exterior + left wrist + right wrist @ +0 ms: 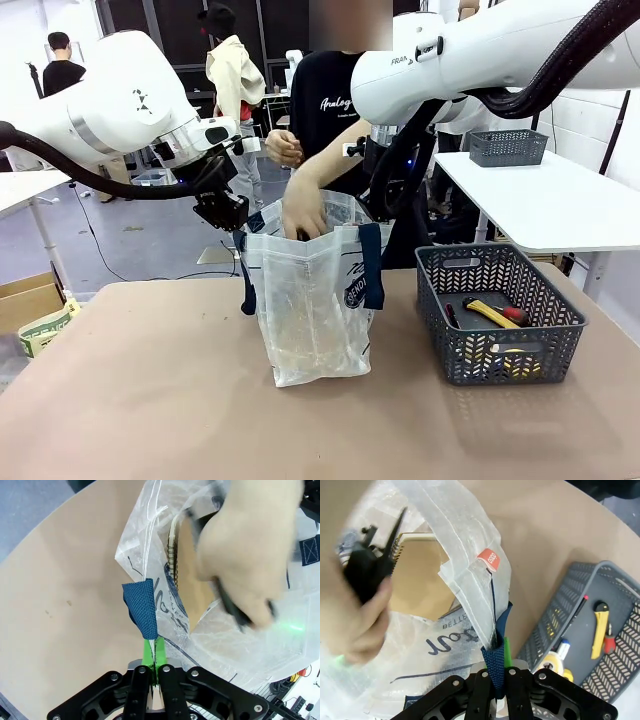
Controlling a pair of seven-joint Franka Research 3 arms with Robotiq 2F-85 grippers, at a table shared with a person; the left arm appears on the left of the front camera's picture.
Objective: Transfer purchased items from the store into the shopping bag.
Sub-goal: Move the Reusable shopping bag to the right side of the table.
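Front view puts the translucent clear-white plastic shopping bag (pixel 315 320) upright in the middle of the tan table (pixel 130 400), its mouth spread between my two arms. My left gripper (pixel 151 647) is clamped on the navy blue woven strap (pixel 141 607) at one side of the rim, with a fold of film caught beside it. My right gripper (pixel 499 652) is pinched tight on the matching navy strap (pixel 492 667) at the opposite side.

A person's hand (pixel 303 212) reaches down into the open mouth holding a small black item (pixel 370 562); it is too blurred for me to say what it is. A tan spiral-bound notebook (pixel 420 575) already stands upright inside the bag. Just beside the bag stands a dark grey lattice plastic basket (pixel 500 365) with a yellow-handled cutter (pixel 601 625) and other small goods in it.

I judge the bag film to be thin, soft and slick: it crumples, holds no shape of its own, and would slide out of smooth pads. The woven straps are the right place to grip, since the weave gives friction and the stitched ends carry the load. The contents look light, though the stiff notebook may press its corners into the film. Too much spread between my arms could strain the seams or lift the base, so I want even, gentle tension.
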